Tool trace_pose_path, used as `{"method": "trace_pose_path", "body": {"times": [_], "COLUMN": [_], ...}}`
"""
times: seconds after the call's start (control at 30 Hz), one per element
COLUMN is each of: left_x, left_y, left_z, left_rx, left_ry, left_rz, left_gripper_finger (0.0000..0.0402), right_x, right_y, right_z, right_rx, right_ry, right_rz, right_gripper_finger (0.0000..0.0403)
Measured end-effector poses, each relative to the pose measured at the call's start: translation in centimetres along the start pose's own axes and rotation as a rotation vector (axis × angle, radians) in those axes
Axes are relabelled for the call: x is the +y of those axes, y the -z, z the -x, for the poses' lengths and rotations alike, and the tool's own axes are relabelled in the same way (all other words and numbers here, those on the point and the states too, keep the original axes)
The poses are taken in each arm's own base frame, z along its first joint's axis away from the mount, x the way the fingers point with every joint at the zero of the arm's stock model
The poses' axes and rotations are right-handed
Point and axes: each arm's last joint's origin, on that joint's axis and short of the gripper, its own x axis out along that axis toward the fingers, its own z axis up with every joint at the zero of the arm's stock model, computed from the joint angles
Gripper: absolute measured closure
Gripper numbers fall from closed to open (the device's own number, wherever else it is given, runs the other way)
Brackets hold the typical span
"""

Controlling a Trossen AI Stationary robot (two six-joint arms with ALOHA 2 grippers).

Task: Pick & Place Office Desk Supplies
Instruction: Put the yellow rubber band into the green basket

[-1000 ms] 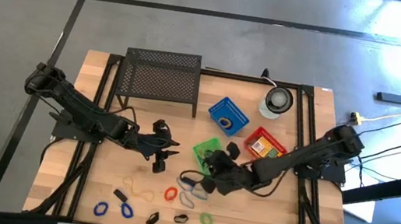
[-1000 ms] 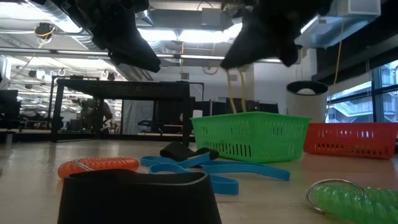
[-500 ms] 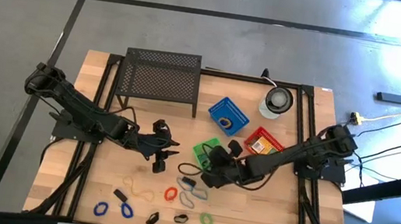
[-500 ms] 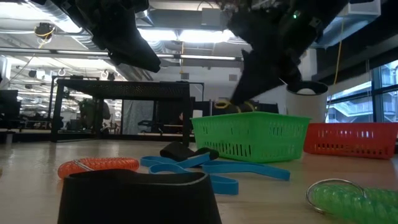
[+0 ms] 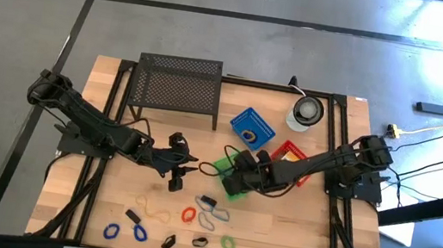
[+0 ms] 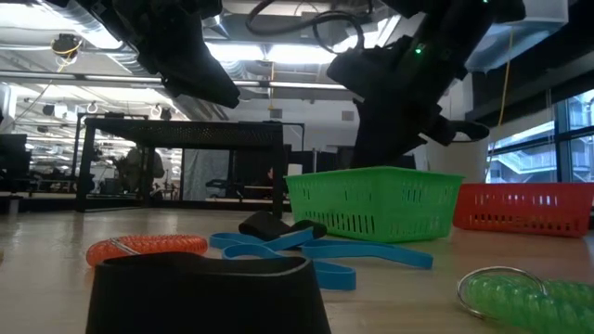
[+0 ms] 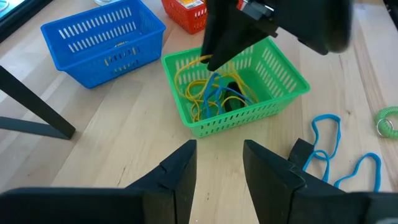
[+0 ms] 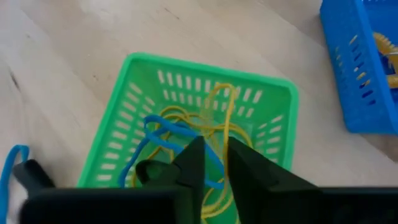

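Pale wood planks make up the surface (image 5: 292,238), set on a grey floor; the low view looks across it to ceiling lights, ducts and windows.

Yellow and blue loops (image 7: 208,93) lie tangled in the green basket (image 7: 249,112), with a dark item beneath them that is hard to make out. The right hand (image 8: 214,146) hangs directly over this basket and hides most of it from above. Its fingers (image 8: 189,162) are parted by a narrow gap, and a yellow strand (image 8: 217,112) rises toward that gap. I cannot tell whether the strand is touched.

In front of the basket lie pale blue loops (image 5: 209,214), a red loop (image 5: 189,215) and a green coil (image 5: 227,244). Farther left of the basket are tan loops (image 5: 152,213), two dark blue loops (image 5: 125,232) and small black clips (image 5: 133,216).

The left hand (image 7: 219,146) hovers left of the basket, released and empty.

Behind the basket stand a blue basket (image 5: 252,128) and a red basket (image 5: 295,159). The red one holds a yellow-orange packet (image 7: 186,9) that is cut off at the frame edge, its print too small to read. Beyond these are a black mesh rack (image 5: 178,83) and a round white and grey object (image 5: 307,110).

In the low view a black shape (image 6: 204,292) fills the foreground, cut off at the bottom.
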Motion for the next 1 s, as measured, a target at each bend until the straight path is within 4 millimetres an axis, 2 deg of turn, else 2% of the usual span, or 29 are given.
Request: {"method": "trace_pose_path", "body": {"times": [0.3, 0.47, 0.6, 0.83, 1.0], "left_x": [0.0, 0.0, 0.0, 0.0, 0.0], "left_y": [0.0, 0.0, 0.0, 0.0, 0.0], "left_z": [0.0, 0.0, 0.0, 0.0, 0.0], "left_rx": [0.000, 0.000, 0.000, 0.000, 0.000], "left_ry": [0.000, 0.000, 0.000, -0.001, 0.000], "left_rz": [0.000, -0.001, 0.000, -0.001, -0.001], "left_gripper_finger": [0.0277, 0.0277, 0.0276, 0.0277, 0.0277], "right_x": [0.0, 0.1, 0.0, -0.7, -1.2], "right_y": [0.0, 0.1, -0.2, -1.5, -0.9], "right_z": [-0.1, -0.1, 0.6, 3.3, 3.4], "right_rx": [0.033, 0.082, 0.096, 0.065, 0.171], "right_ry": [-0.020, -0.058, -0.097, -0.137, -0.131], "right_rz": [0.061, 0.097, 0.132, 0.099, 0.124], "right_gripper_finger": [0.0238, 0.0207, 0.0201, 0.0211, 0.0218]}}
